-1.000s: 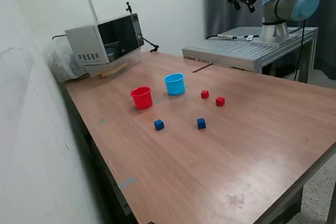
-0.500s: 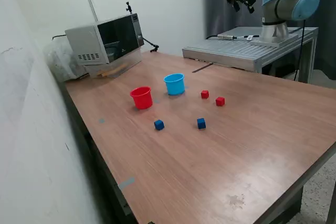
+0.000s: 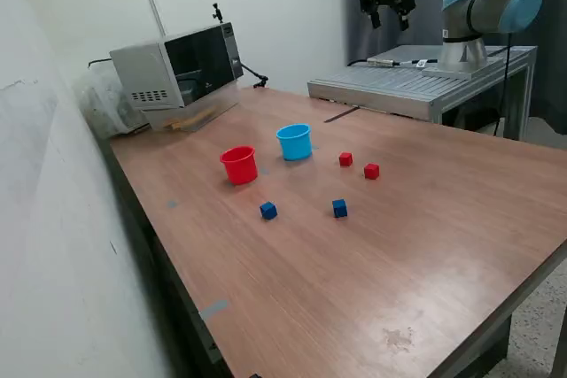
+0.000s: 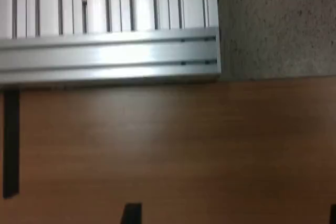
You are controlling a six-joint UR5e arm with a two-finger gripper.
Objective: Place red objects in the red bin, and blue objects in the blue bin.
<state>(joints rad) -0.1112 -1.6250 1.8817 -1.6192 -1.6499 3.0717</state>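
Two cups side by side on the table, four cubes nearby.

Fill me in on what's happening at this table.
Nothing is being handled. The gripper hangs high above the table's far edge, open and empty. Two red cubes and two blue cubes sit loose on the wooden table, near the red cup and light blue cup. Sorting hasn't started.

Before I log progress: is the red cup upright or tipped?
Upright: the red cup stands on the table, rim upward.
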